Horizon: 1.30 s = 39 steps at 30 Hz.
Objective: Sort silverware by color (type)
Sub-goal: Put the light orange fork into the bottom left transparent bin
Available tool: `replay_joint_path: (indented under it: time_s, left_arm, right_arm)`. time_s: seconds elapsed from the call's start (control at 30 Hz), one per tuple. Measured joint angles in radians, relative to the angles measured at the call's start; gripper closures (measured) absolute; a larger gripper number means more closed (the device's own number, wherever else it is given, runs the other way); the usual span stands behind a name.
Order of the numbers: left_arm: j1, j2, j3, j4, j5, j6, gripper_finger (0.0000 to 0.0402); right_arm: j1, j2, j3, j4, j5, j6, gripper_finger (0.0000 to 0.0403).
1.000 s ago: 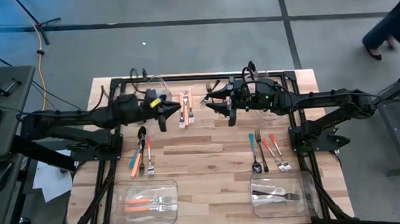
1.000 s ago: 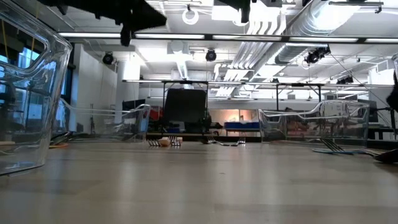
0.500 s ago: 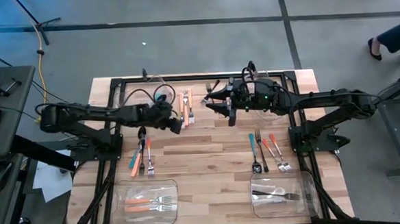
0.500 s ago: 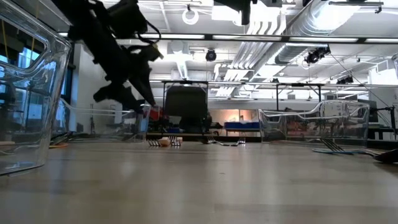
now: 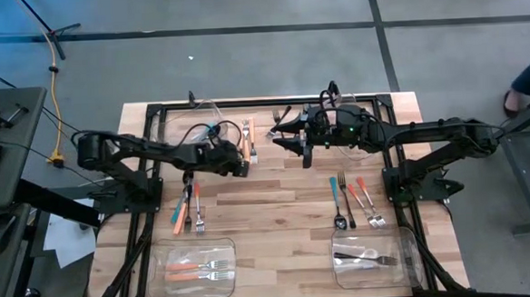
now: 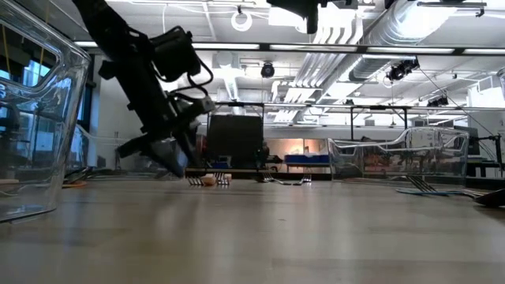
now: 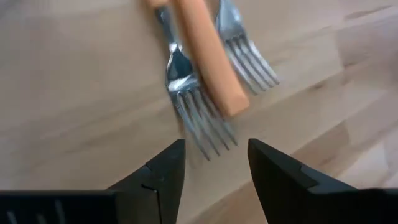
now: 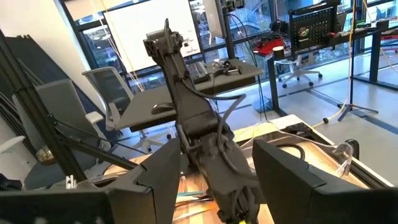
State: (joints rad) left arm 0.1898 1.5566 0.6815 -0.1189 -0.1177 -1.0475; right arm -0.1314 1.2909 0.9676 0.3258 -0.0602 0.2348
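Three pieces of silverware with orange handles lie flat on the wooden table near its far edge; in the left wrist view an orange handle lies over silver tines. My left gripper hangs low just short of those tines, slanting down, open, with nothing between its fingers. My right gripper stands open high above the table's far middle, pointing level at the left arm. More silverware lies in a group at the left and another at the right.
A clear bin at the near left holds orange-handled forks. Another bin at the near right holds dark pieces. Two more clear bins stand at the far edge. Bare wood lies across the table's middle.
My left gripper has come down from high above the table to just over the wood. It has tipped from level to slanting down and rolled, moving a little toward the orange-handled forks. The right arm has kept still.
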Motion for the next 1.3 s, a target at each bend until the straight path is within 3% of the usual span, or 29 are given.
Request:
replay_joint_path:
  time_s: [0.43, 0.57, 0.87, 1.3]
  left_arm:
    - [0.0, 0.082, 0.0, 0.119, 0.003, -0.05, 0.0246]
    - [0.0, 0.083, 0.0, 0.117, 0.003, -0.031, 0.0277]
    - [-0.002, 0.076, 0.0, 0.121, 0.017, 0.037, 0.0393]
    - [-0.002, -0.063, 0.0, 0.079, 0.021, 0.138, 0.0401]
  right_arm:
    - [0.0, 0.0, 0.0, -0.008, 0.0, 0.0, 0.0217]
    - [0.0, 0.0, 0.0, -0.008, 0.0, 0.0, 0.0217]
    - [0.0, 0.0, 0.0, -0.011, 0.001, 0.0, 0.0217]
    - [0.0, 0.0, 0.0, -0.033, 0.001, 0.0, 0.0217]
